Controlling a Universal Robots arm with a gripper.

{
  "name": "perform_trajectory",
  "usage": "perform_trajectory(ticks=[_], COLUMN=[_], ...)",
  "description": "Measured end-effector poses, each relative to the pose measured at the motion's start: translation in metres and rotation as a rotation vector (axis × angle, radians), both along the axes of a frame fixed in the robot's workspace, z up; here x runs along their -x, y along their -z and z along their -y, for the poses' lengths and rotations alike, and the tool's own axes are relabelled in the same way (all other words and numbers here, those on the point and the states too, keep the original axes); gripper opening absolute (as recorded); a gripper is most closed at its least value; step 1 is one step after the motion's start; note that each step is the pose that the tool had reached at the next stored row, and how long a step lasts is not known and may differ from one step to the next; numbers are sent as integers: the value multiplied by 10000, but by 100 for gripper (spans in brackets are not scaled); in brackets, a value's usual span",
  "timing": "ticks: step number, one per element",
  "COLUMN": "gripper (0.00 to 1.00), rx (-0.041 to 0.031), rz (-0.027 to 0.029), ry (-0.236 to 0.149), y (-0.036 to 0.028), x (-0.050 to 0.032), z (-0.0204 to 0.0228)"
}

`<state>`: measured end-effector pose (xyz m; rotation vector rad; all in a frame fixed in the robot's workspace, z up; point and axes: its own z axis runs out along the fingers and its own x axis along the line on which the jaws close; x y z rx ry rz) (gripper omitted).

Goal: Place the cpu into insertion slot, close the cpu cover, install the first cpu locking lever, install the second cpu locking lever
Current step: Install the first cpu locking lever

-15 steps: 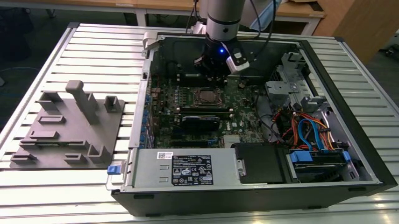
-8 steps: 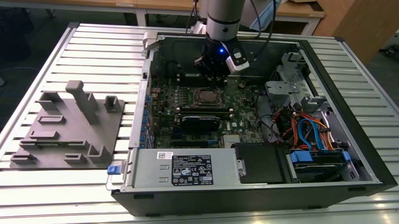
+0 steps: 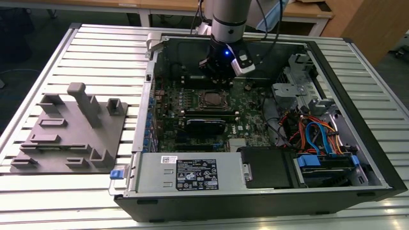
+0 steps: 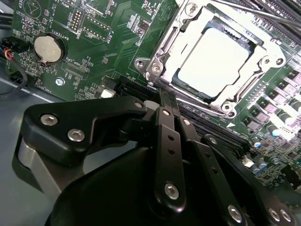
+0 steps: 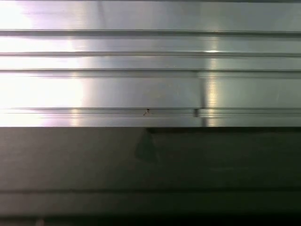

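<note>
1. The cpu (image 3: pixel 209 99) lies in the insertion slot (image 3: pixel 200 93) near the middle of the green motherboard (image 3: pixel 249 112) in the exterior view, inside an open computer case (image 3: pixel 357 143) on a ribbed metal table (image 3: pixel 57 191). The arm (image 3: pixel 229 19) reaches down into the case and the gripper (image 3: pixel 219 76) hangs just behind the socket. A grey fixture plate (image 3: pixel 67 134) with upright blocks sits on the table towards the exterior view's left, close beside the case.

2. In the second wrist view the cpu (image 4: pixel 214 62) shows its pale metal face seated flat in the insertion slot (image 4: pixel 264 84), with the cpu cover (image 4: pixel 176 44) lying closed around it as a silver frame. The gripper (image 4: pixel 168 104) has its black fingers (image 4: pixel 165 101) pressed together, holding nothing, their tips just beside the socket's near edge. A round coin cell (image 4: pixel 49 48) sits on the board, well apart from the socket.

3. The first wrist view shows ribbed metal slats (image 5: pixel 141 89) above a dark flat surface (image 5: pixel 150 160).
</note>
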<state>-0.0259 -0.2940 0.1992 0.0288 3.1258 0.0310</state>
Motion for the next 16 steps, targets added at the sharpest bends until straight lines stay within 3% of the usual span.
perform_trajectory(ticks=[9,16], gripper=[11,11], rx=[-4,25], rz=[2,0], ry=[8,51], y=[-26,-1], x=[-1,-1], z=[-1,6])
